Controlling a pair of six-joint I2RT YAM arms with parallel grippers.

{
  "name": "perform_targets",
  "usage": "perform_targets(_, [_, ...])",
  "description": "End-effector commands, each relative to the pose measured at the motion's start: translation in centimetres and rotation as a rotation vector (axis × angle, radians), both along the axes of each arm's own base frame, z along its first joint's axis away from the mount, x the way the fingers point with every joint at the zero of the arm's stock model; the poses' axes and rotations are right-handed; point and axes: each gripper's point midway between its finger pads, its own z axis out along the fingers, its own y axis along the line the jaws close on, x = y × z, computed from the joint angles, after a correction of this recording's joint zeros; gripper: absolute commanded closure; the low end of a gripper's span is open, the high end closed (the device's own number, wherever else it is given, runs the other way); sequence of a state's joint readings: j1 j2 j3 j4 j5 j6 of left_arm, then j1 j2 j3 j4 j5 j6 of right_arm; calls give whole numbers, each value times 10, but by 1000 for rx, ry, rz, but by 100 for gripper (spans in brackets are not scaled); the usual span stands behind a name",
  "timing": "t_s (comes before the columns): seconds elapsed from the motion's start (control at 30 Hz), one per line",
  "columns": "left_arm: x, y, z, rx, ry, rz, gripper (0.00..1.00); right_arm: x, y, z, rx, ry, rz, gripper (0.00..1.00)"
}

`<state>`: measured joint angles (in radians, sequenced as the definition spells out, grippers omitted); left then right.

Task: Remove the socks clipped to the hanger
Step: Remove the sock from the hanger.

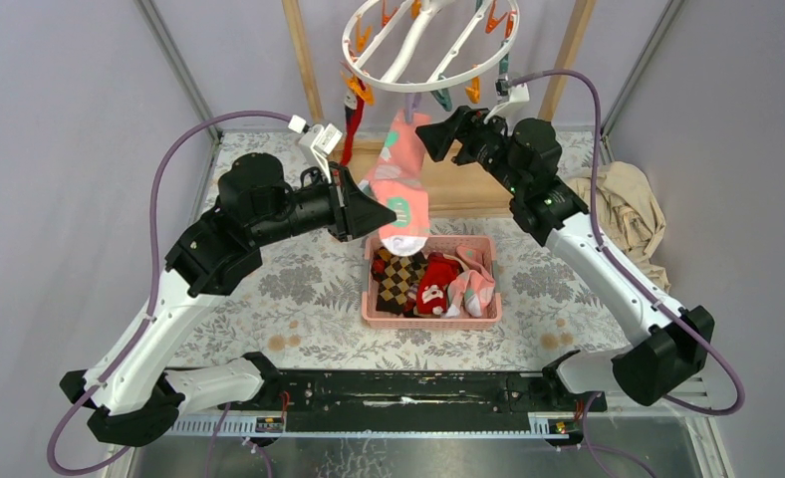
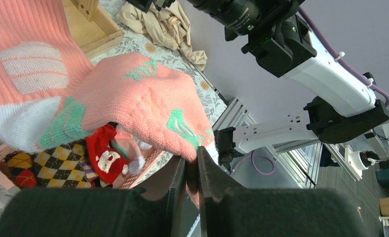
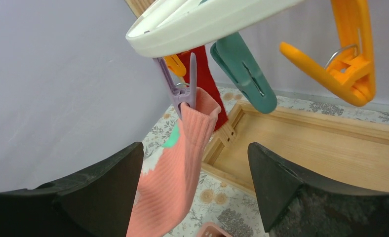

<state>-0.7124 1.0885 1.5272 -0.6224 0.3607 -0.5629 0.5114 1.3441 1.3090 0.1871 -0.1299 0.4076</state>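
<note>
Floral tablecloth (image 1: 299, 284), pink basket (image 1: 430, 320) below, left jaws clamping pink sock (image 1: 400, 189), right jaws agape by hanger (image 3: 207, 19)

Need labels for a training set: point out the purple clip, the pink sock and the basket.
purple clip (image 3: 193, 74): right wrist view, on its right prong above the sock's cuff.
pink sock (image 1: 400, 179): top view, midway down its hanging length.
basket (image 1: 430, 321): top view, on its near wall.

Round white hanger (image 1: 430, 45) up high with bright clips (image 1: 473, 90), pink sock (image 1: 408, 164) hanging under it, red sock (image 1: 352, 124) clipped beside, more socks (image 1: 433, 284) heaped far below.
</note>
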Motion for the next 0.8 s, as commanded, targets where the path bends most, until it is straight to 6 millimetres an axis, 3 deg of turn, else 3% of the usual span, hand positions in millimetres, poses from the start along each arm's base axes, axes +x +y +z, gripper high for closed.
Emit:
perform_targets(0.0, [-2, -4, 8, -42, -21, -27, 82, -5, 8, 36, 60, -49, 46, 17])
perform_targets(0.27, [-2, -6, 3, -48, -11, -34, 82, 4, 26, 50, 68, -54, 75, 27])
perform_targets(0.5, [-5, -8, 3, -60, -5, -47, 82, 16, 37, 47, 2, -52, 30, 28])
perform_targets(0.77, [-8, -4, 6, -68, -17, -41, 82, 27, 33, 46, -41, -52, -34, 29])
